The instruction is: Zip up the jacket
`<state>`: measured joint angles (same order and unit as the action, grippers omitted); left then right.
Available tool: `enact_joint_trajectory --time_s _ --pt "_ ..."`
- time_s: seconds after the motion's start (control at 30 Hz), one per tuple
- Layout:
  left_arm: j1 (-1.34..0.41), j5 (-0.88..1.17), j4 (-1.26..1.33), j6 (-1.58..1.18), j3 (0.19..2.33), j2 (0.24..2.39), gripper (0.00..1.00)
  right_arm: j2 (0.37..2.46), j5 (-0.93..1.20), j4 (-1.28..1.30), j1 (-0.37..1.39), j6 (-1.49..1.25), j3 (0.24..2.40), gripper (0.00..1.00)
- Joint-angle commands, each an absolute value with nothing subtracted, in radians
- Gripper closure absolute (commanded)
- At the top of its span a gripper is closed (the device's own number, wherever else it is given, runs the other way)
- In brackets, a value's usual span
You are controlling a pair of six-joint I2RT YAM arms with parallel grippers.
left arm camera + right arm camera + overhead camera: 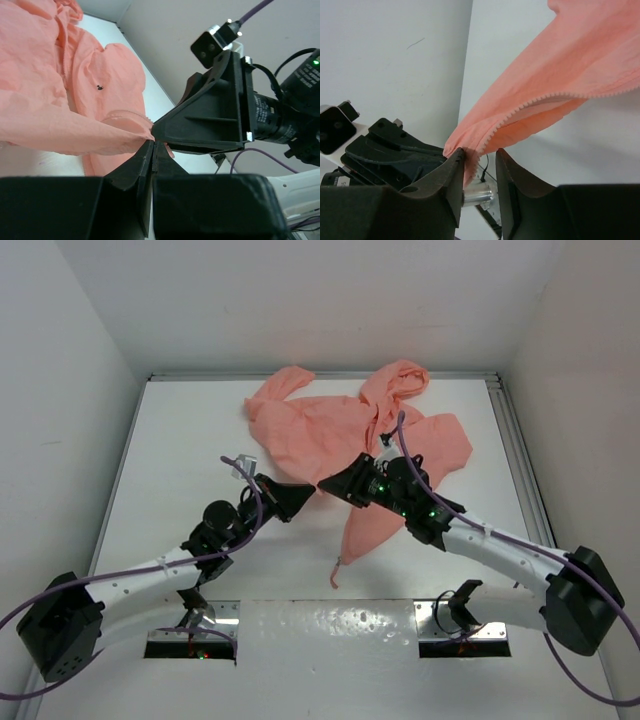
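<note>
The salmon-pink jacket [340, 435] lies crumpled at the back middle of the white table, one flap trailing toward the near edge. My left gripper [308, 490] is shut on a pulled-up edge of the jacket; in the left wrist view [154, 145] its jaws are pressed together on a point of the fabric [45, 95]. My right gripper [328, 486] meets it tip to tip. In the right wrist view [479, 157] its jaws stand apart, and the jacket's edge with zipper teeth [530, 102] runs between them, touching the left finger.
White walls close the table on three sides. A metal rail [520, 460] runs along the right edge. Arm bases and a white plate [325, 625] sit at the near edge. The jacket's thin tail [335, 575] hangs toward that plate.
</note>
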<state>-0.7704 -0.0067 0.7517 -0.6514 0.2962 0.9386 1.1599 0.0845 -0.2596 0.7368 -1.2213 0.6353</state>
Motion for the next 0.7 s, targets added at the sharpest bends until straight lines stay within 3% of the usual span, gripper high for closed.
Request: enact_joint_trajectory --time_s 0.0,0.17,0.37,0.53,0.67 --pt "-0.769 0.046 0.847 -0.644 0.291 0.951 1.0 1.173 0.124 -0.379 0.735 -1.269 0.615 0.69" --pt "-0.769 0.064 0.87 -0.672 0.287 0.962 1.0 1.164 0.065 -0.469 0.733 -1.197 0.592 0.98" --pt "-0.767 0.074 0.844 -0.735 0.288 0.959 1.0 1.12 0.003 -0.578 0.73 -1.06 0.532 1.0" --pt "-0.747 0.113 0.857 -0.847 0.305 0.973 0.55 1.124 0.115 -0.783 0.706 -0.974 0.479 1.0" --pt "-0.703 0.172 0.917 -0.96 0.313 1.011 0.51 1.149 0.26 -1.032 0.635 -0.998 0.433 1.0"
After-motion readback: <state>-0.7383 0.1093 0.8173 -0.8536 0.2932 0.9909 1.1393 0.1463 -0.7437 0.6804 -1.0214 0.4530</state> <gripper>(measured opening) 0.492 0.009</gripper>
